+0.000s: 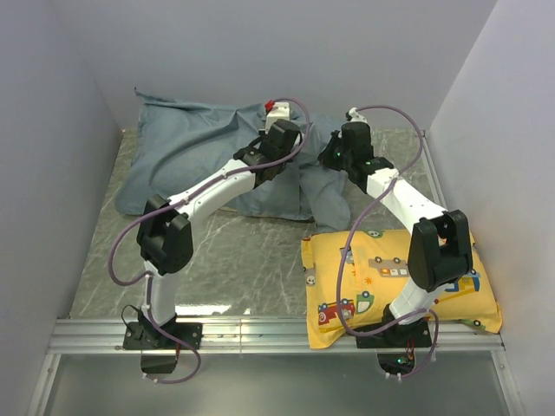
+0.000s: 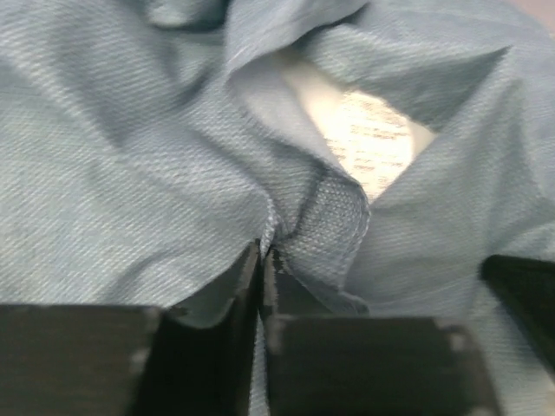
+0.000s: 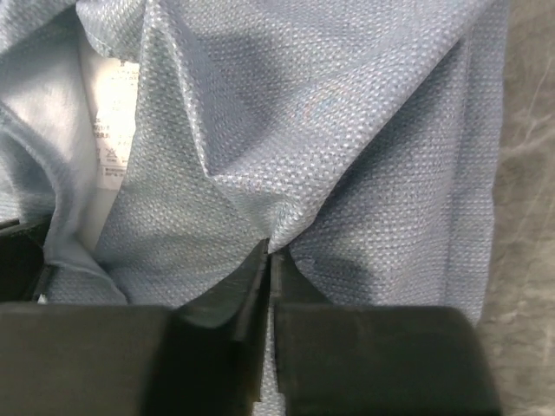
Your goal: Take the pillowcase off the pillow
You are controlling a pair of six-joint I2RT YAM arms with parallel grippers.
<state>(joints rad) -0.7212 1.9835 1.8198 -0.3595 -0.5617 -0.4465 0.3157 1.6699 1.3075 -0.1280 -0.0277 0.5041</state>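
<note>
The blue-grey pillowcase (image 1: 191, 156) lies stuffed at the back left of the table, its open end bunched near the middle. Through that opening a patch of the white pillow (image 2: 368, 139) and its printed tag (image 3: 108, 130) shows; the top view hides the pillow inside the cover. My left gripper (image 2: 263, 251) is shut on a pinched fold of the pillowcase (image 2: 130, 173) just beside the hemmed edge. My right gripper (image 3: 267, 251) is shut on another fold of the pillowcase (image 3: 347, 130). Both wrists meet at the opening, left gripper (image 1: 290, 130) and right gripper (image 1: 329, 158) close together.
A yellow pillow (image 1: 364, 277) printed with cartoon vehicles lies at the front right, partly under my right arm. White walls close the table on three sides. Grey marbled tabletop (image 1: 234, 260) shows between the arms, and a metal rail (image 1: 260, 334) runs along the near edge.
</note>
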